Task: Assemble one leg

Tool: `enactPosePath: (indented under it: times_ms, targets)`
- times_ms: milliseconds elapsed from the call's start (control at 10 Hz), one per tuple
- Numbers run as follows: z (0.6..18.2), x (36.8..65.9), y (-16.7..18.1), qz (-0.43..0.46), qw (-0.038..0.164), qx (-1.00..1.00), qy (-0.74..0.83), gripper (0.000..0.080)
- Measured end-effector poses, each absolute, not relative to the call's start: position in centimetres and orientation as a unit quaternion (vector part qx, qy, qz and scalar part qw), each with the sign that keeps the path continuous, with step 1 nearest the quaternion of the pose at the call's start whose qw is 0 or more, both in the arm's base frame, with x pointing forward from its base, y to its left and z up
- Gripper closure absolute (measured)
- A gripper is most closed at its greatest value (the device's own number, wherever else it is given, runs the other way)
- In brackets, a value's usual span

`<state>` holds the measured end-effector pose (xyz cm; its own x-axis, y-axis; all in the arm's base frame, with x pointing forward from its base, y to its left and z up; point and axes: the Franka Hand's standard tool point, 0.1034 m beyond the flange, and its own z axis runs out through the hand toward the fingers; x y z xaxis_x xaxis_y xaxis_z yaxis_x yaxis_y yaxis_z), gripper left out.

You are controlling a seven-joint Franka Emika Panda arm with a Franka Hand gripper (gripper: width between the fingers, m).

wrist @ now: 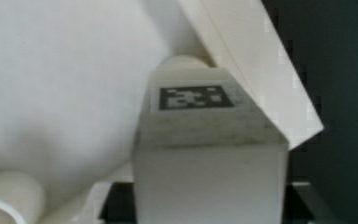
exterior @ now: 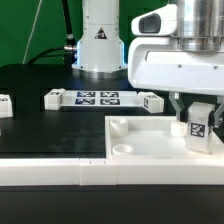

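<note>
The leg (exterior: pixel 198 125) is a small white post with a black-and-white tag on its face. It stands upright at the corner of the wide flat white tabletop (exterior: pixel 150 145) on the exterior view's right. My gripper (exterior: pixel 193 108) is shut on the leg from above, one finger on each side. In the wrist view the leg (wrist: pixel 202 130) fills the middle, its tag facing the camera, pressed against the tabletop's edge (wrist: pixel 256 60). A round corner socket (exterior: pixel 119 127) shows at the tabletop's other near corner.
The marker board (exterior: pixel 97 98) lies flat in front of the robot base. Another white leg (exterior: pixel 6 104) lies at the exterior view's far left, and two sit beside the marker board, one at each end. A white wall (exterior: pixel 50 172) runs along the table's front edge.
</note>
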<state>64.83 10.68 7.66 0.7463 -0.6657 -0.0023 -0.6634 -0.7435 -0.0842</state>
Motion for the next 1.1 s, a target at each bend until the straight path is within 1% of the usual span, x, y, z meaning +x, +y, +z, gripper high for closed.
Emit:
enactPosePath:
  times_ms: [300, 600, 700, 800, 900, 1000, 1100]
  targets:
    - [7.59, 64.69, 10.13, -0.003, 0.040, -0.877, 0.478, 0.0509]
    - [7.50, 64.54, 10.15, 0.003, 0.040, -0.861, 0.507, 0.0509]
    - [7.50, 64.50, 10.31, 0.003, 0.040, -0.873, 0.486, 0.0351]
    - [7.53, 64.42, 10.71, 0.004, 0.041, -0.893, 0.447, 0.0225]
    - [7.54, 64.47, 10.92, 0.001, 0.042, -0.906, 0.422, 0.0225]
    - [7.53, 64.42, 10.92, -0.001, 0.040, -0.931, 0.362, 0.0167]
    - [7.55, 64.38, 11.09, -0.002, 0.040, -0.953, 0.300, 0.0153]
